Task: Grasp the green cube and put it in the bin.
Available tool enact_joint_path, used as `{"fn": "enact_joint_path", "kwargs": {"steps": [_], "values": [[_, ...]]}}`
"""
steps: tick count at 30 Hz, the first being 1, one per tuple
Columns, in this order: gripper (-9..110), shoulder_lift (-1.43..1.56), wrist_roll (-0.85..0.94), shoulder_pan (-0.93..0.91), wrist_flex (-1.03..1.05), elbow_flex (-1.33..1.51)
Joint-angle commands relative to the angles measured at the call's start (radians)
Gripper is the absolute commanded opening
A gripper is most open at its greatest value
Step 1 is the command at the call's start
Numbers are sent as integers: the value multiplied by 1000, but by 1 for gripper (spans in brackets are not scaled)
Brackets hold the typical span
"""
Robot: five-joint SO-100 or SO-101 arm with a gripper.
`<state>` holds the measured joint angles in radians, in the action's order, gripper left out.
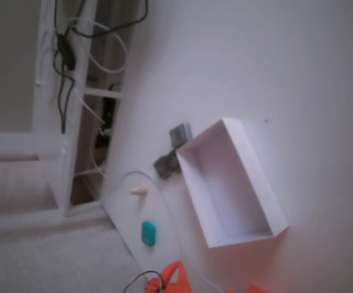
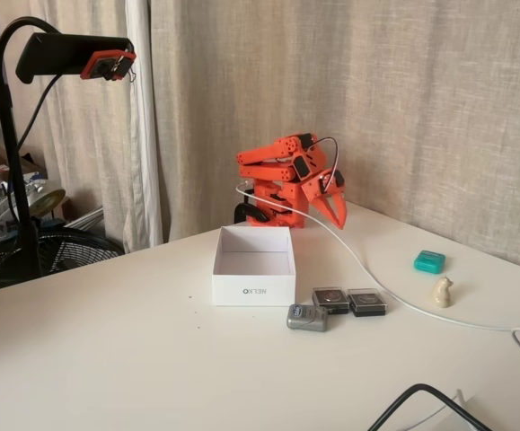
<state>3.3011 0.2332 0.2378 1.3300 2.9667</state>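
Observation:
The green cube (image 1: 149, 232) (image 2: 428, 261) lies flat on the white table, apart from everything else. The bin (image 1: 231, 189) (image 2: 253, 289) is a white open box with nothing inside it. In a fixed view my orange arm is folded up behind the bin, and my gripper (image 2: 329, 215) hangs tips-down. It is shut with nothing between its fingers, well short of the cube. In the other fixed view only an orange part of the arm (image 1: 173, 276) shows at the bottom edge, below the cube.
A beige cat figurine stands near the cube. Grey blocks (image 2: 307, 317) (image 2: 331, 299) (image 2: 366, 302) lie by the bin's front corner. A white cable (image 2: 376, 278) crosses the table between bin and cube. A camera stand (image 2: 13, 180) rises at the left.

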Motion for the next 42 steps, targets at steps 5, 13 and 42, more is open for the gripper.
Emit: {"fn": "enact_joint_path", "kwargs": {"steps": [5, 13, 42], "values": [[-8, 9, 5, 5, 3, -25], [-7, -20, 18, 46, -11, -29], [31, -1684, 61, 61, 89, -1345]]}}
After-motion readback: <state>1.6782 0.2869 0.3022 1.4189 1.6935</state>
